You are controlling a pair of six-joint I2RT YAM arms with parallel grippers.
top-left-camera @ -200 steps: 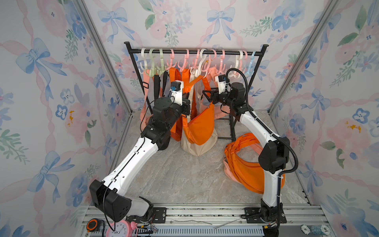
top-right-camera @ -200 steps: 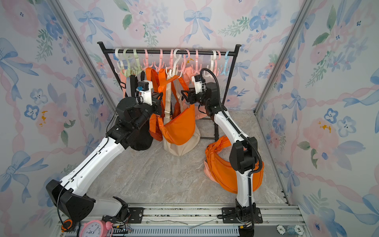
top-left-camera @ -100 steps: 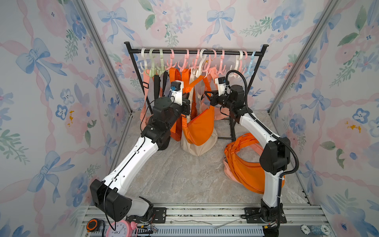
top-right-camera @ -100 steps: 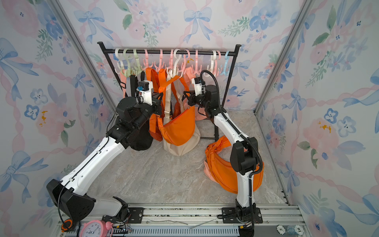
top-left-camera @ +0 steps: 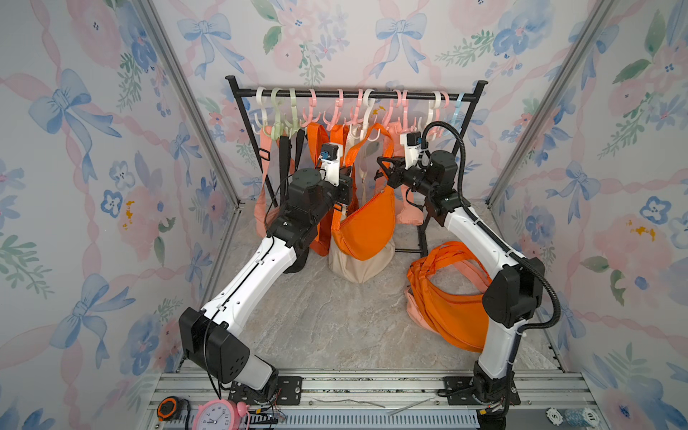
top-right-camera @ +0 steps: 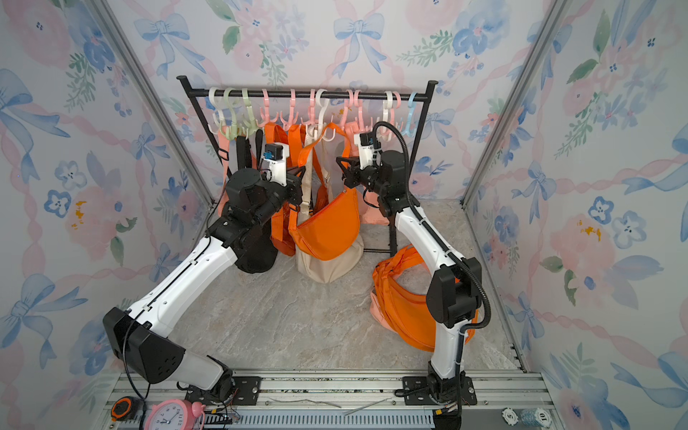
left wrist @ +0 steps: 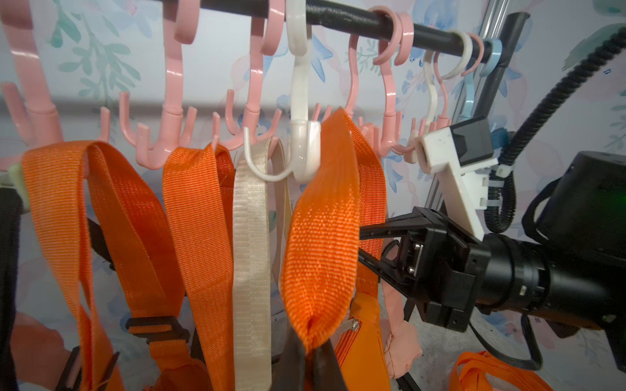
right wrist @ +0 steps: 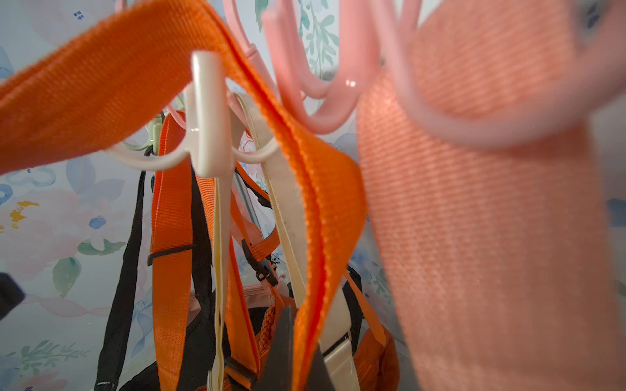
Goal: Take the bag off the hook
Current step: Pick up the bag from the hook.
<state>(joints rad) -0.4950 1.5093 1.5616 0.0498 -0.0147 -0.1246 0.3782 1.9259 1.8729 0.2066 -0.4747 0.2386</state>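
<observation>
Left tool [left wrist: 313, 352] is pinched tight on the orange strap [left wrist: 321, 220], and right tool [right wrist: 293, 342] is clamped on the same strap's other run. The loop peaks at the white hook [left wrist: 301, 149], apparently caught there, with the orange bag [top-left-camera: 366, 227] dangling below. Best play, I'd say: raise both together, slacken the loop, carry it past the prong tip, and leave the cream strap [left wrist: 250, 237] alone.
</observation>
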